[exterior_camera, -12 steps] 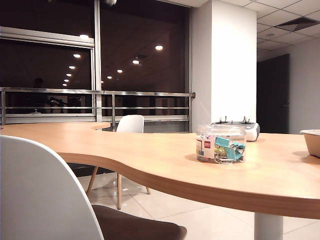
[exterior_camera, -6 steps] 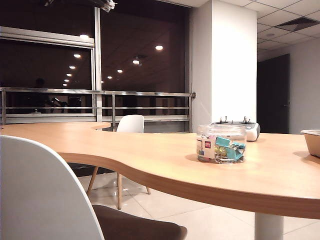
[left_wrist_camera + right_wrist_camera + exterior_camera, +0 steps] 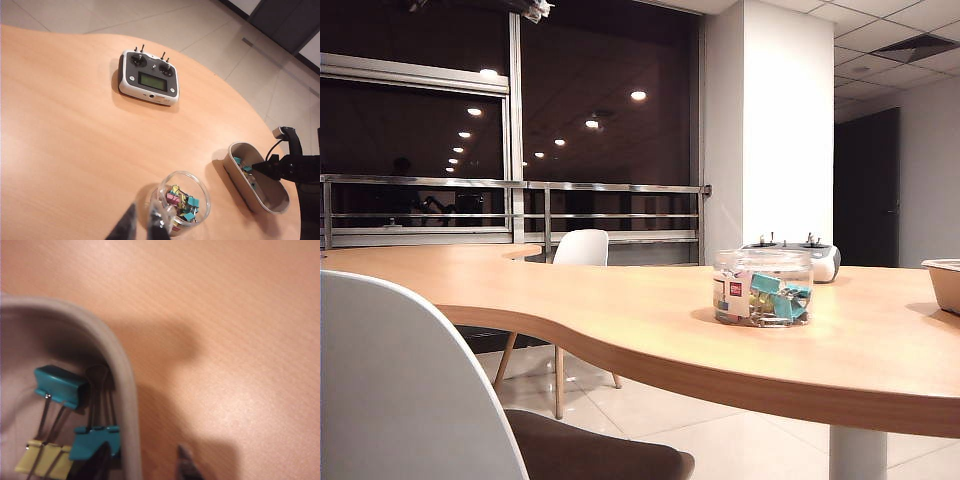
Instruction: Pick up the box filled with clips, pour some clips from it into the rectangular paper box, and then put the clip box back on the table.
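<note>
Straddling rectangular paper box (image 3: 119, 371) rim, right gripper (image 3: 142, 463) spread; left gripper (image 3: 145, 223) raised clear of box filled with clips (image 3: 186, 196), not holding it.

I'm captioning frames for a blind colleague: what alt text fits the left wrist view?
Seen from above, the left gripper hangs over an open clear jar of coloured clips on a wooden table. Beside the jar sits a beige paper tray holding a few clips, the right gripper at its rim; a white remote controller lies farther off.
</note>
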